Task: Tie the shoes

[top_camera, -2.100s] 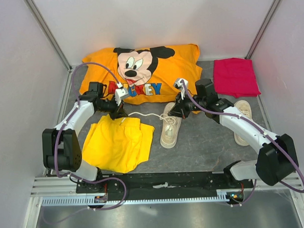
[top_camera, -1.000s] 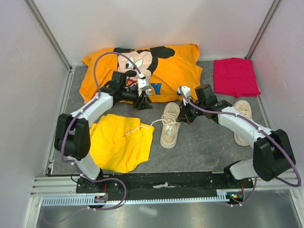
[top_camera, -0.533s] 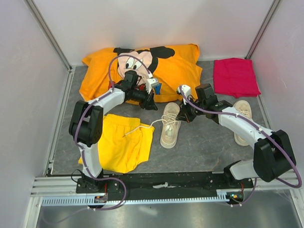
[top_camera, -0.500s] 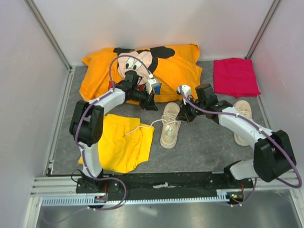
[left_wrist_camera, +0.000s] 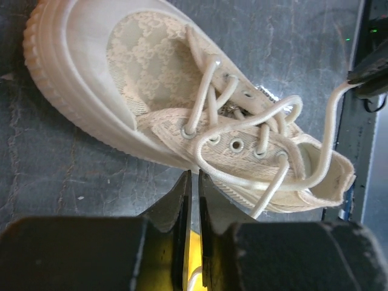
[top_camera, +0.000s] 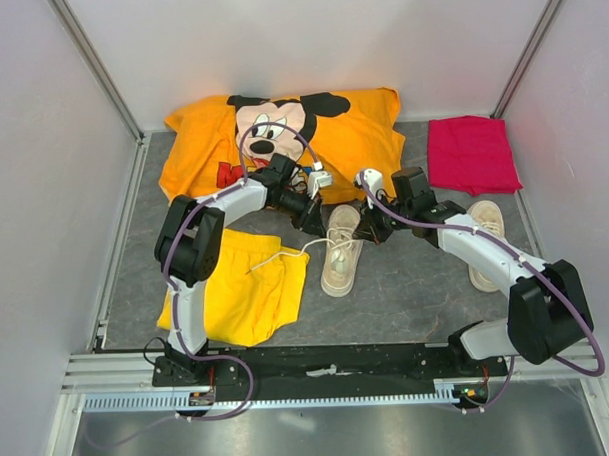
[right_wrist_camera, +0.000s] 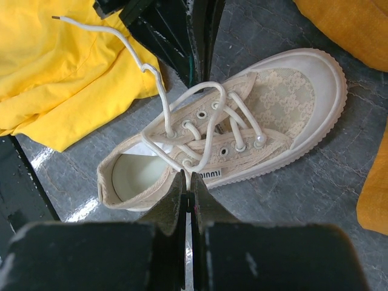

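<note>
The shoe (top_camera: 341,252) is lying toe-away between the arms, the right gripper (right_wrist_camera: 187,177) pinching one lace (left_wrist_camera: 330,130) and the left gripper (left_wrist_camera: 191,177) hanging closed, nearer the loose lace (right_wrist_camera: 163,106).

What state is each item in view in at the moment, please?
Cream patterned sneaker, centre: upright, untied.
Yellow fabric shorts: rumpled.
Thin white lace: loose, one end on the shorts.
Second cream sneaker: upright, partly hidden.
Left gripper: shut, empty.
Right gripper: shut on thin white lace.
Orange Mickey shirt: spread out.
Magenta cloth: folded.
</note>
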